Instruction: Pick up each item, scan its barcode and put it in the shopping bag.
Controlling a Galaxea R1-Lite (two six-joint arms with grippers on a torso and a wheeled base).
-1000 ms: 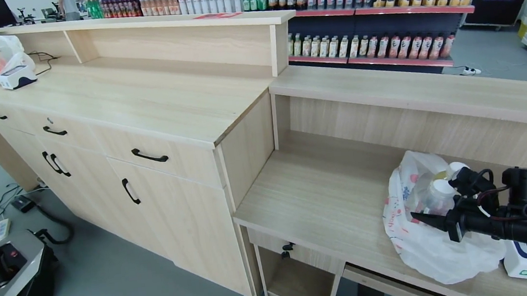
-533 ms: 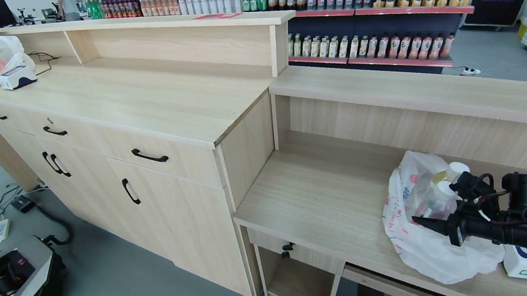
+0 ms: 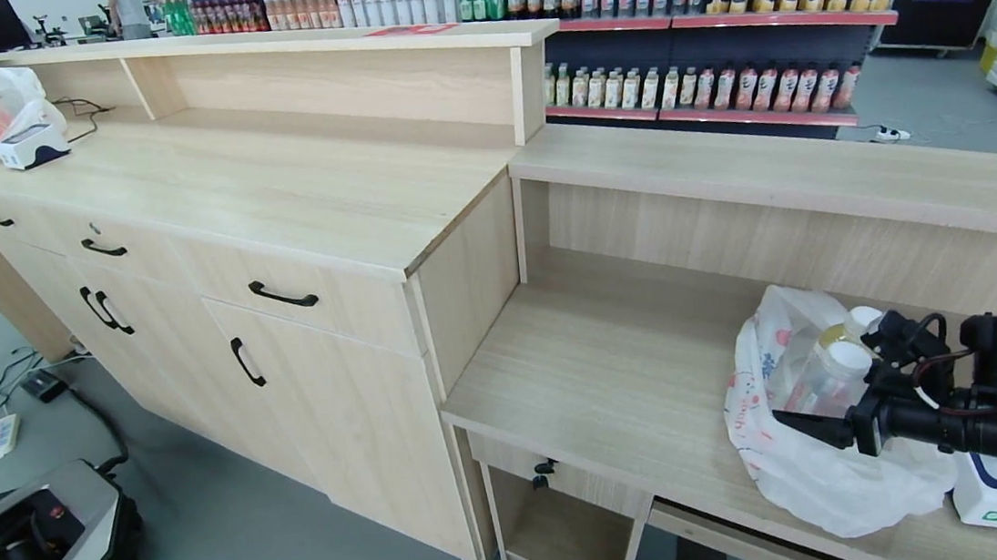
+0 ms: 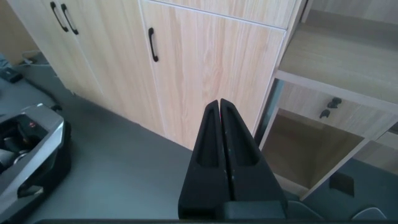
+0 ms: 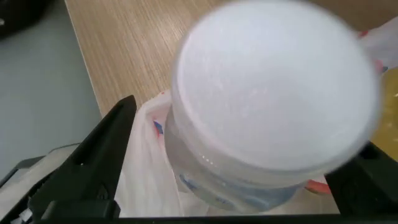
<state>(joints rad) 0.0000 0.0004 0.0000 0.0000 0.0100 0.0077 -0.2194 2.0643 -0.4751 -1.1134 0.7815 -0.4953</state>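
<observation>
Can make out only the blurred white cap and shoulder of the bottle (image 5: 273, 106), standing in the shopping bag (image 3: 810, 479) on the tabletop (image 3: 617, 369). Cannot read its label. Right fingers (image 5: 93, 162) spread loose either side of it, left fingers (image 4: 227, 149) pressed together above the floor. Against a second ago, only a slight shift of bottle, but right fingers have opened wide.
</observation>
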